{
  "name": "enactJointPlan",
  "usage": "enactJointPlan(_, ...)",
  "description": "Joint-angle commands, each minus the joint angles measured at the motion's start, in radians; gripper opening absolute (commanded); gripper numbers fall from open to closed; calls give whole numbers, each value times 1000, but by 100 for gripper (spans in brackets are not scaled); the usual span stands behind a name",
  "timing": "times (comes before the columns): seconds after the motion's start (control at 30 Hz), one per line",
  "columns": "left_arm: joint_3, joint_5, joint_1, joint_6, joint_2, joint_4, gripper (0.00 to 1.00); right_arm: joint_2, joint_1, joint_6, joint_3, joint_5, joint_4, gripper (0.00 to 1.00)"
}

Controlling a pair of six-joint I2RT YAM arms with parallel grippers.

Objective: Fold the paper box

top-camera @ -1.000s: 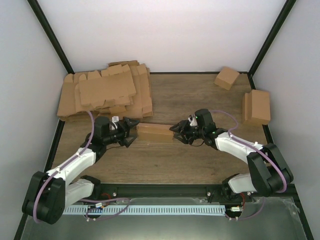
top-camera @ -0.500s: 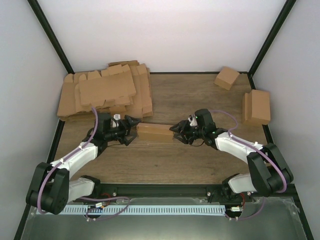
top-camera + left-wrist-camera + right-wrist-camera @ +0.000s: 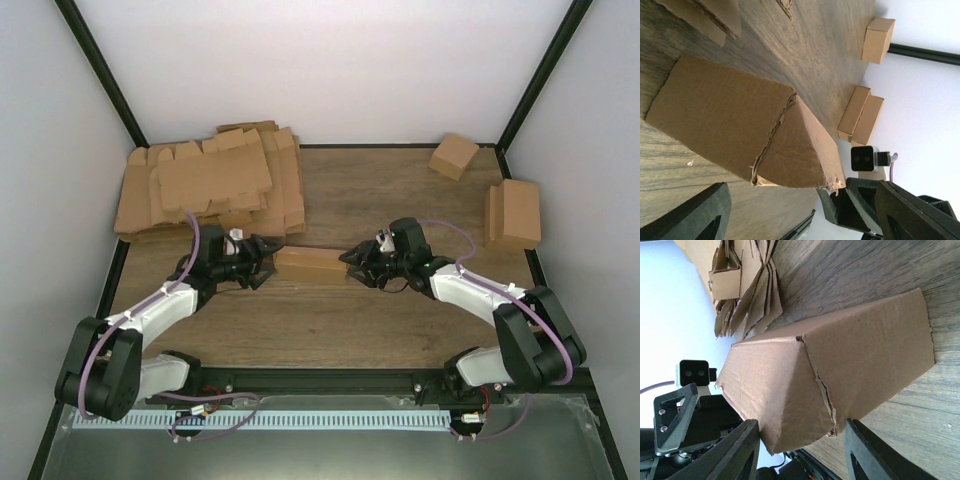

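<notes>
Brown cardboard: the paper box (image 3: 308,263) is closed up into a long, low rectangular shape, with a ragged seam running along one upper edge.
Box position: it lies on the wooden table (image 3: 330,325) at about mid-table. It runs lengthwise from left to right, directly between the two grippers.
Left side: the left gripper (image 3: 267,263) sits at the box's left end with its jaws spread wide. In its wrist view both fingers (image 3: 695,217) stand clear of the cardboard, so it is released and grasps nothing.
Right side: the right gripper (image 3: 350,268) sits at the box's right end with its jaws about half apart. The end of the box fills the gap between them. In its wrist view the fingers (image 3: 735,452) are still part open at the box's end, so it is not yet clamped on the box.
Blank pile: a loose stack of flat die-cut blanks (image 3: 210,185) covers the far left of the table. Its near edge is just beyond the left gripper and close to the box's far left corner.
Small box: a cube-like cardboard box (image 3: 453,155) sits turned at an angle in the far right corner, well apart from both grippers.
Right edge: two shallow boxes (image 3: 515,213) rest side by side against the right border of the table.
Arms: both arms reach inward from the near edge, elbows out, with their wrists facing one another across the box.
</notes>
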Motion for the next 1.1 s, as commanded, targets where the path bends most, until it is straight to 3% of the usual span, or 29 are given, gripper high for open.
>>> enactJointPlan(0.0,4,11,7,6,13,48,78,12,5,-15,26,2,-26,48)
enactJointPlan(0.23,-5,6,5,-2,22,74,66,10,5,-15,25,3,-27,48)
enactJointPlan(0.63,-28,-19,5,-13,52,71,69,13,5,-15,27,3,-26,48)
enactJointPlan(1.07,-51,-40,6,-28,43,64,41,27,6,-16,25,7,-19,47)
